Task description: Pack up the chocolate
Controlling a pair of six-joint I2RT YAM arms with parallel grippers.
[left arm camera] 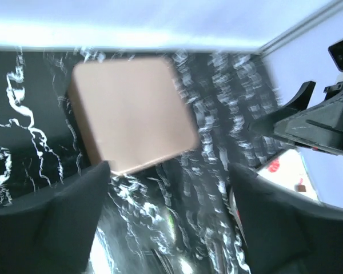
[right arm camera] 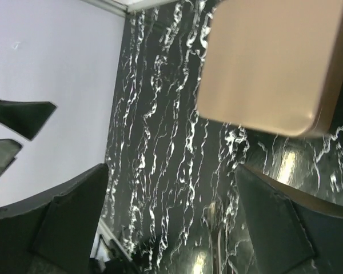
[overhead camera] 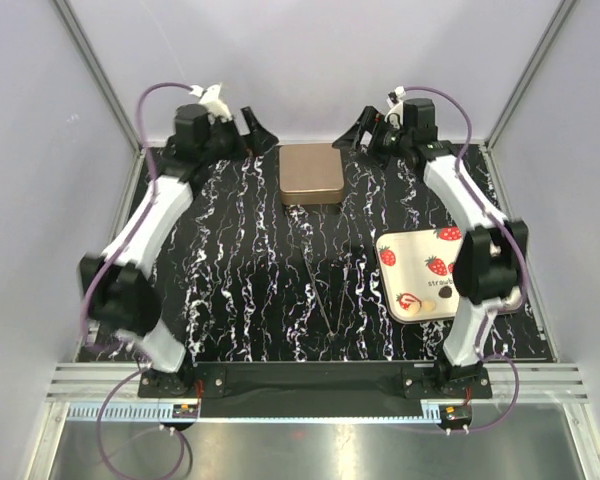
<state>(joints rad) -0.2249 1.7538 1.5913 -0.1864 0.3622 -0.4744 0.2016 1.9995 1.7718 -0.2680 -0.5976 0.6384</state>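
Black marbled table point(overhead camera: 230, 262): left jaws, right jaws wide apart; chocolate point(overhead camera: 418, 297) on strawberry tray point(overhead camera: 412, 264), axis untellable.

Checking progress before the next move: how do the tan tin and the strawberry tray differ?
The tan tin is plain and closed, far centre; the strawberry tray is white, printed, open, on the right. The tin's top is bare; the tray seems to carry a dark chocolate. Both have rounded corners and lie flat on the mat.
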